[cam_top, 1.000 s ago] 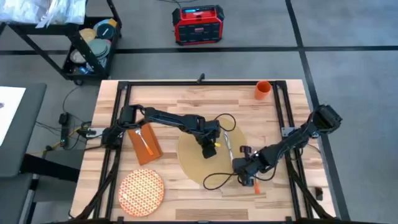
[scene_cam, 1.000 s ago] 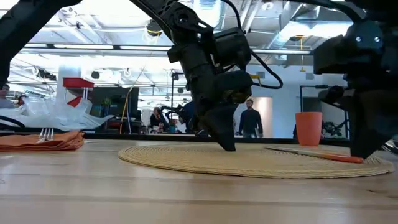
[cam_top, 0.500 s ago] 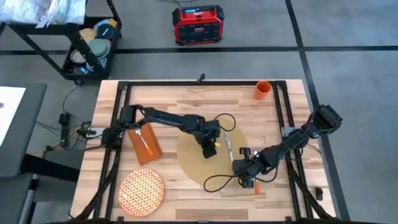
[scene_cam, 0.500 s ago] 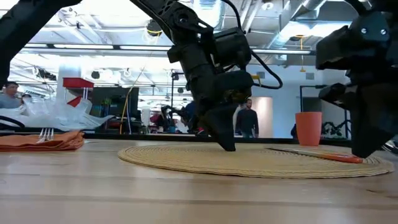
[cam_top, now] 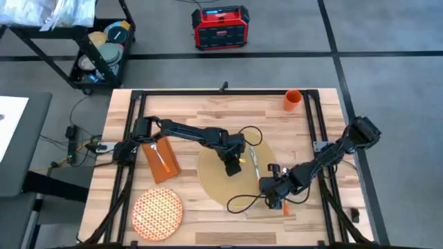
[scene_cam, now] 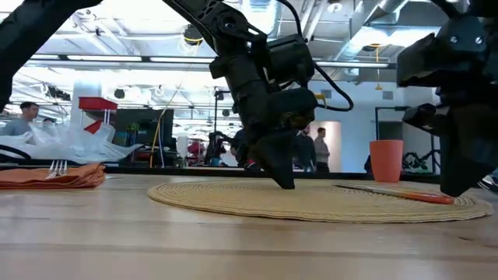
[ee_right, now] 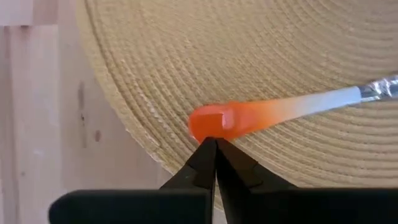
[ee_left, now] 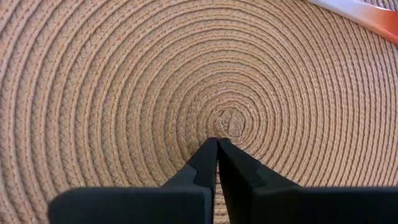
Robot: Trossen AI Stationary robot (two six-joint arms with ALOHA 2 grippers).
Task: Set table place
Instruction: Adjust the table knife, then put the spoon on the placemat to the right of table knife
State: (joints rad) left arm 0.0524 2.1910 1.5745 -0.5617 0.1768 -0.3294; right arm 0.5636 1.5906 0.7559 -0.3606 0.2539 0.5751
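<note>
The round woven placemat (cam_top: pixel 221 181) lies in the middle of the table (cam_top: pixel 201 117). My left gripper (cam_top: pixel 234 166) stands shut on the mat's centre (ee_left: pixel 229 119). A piece of cutlery with an orange handle (ee_right: pixel 249 118) lies just inside the mat's near right edge, its steel part (cam_top: pixel 255 160) on the mat. My right gripper (ee_right: pixel 215 143) is shut beside the handle's end. The rust-orange napkin (cam_top: pixel 160 160) with a fork on it lies left of the mat. The patterned plate (cam_top: pixel 158 212) sits near the front left, and the orange cup (cam_top: pixel 293 100) stands upright at the far right. My left gripper presses its shut fingertips (scene_cam: pixel 286 183) down on the placemat near its centre, coming from above and pointing down; the mat lies flat on the table. My right gripper sets its shut fingertips (ee_right: pixel 211 152) against the side of the orange handle at its free end (ee_right: pixel 208 124), from above. The handle rests on the mat.
Black frame rails (cam_top: pixel 135 131) run along the table's left and right sides. A black cable (cam_top: pixel 239 202) loops over the mat's near edge. Bare wood shows at the table's far middle (cam_top: pixel 221 111). People move in the room beyond the table.
</note>
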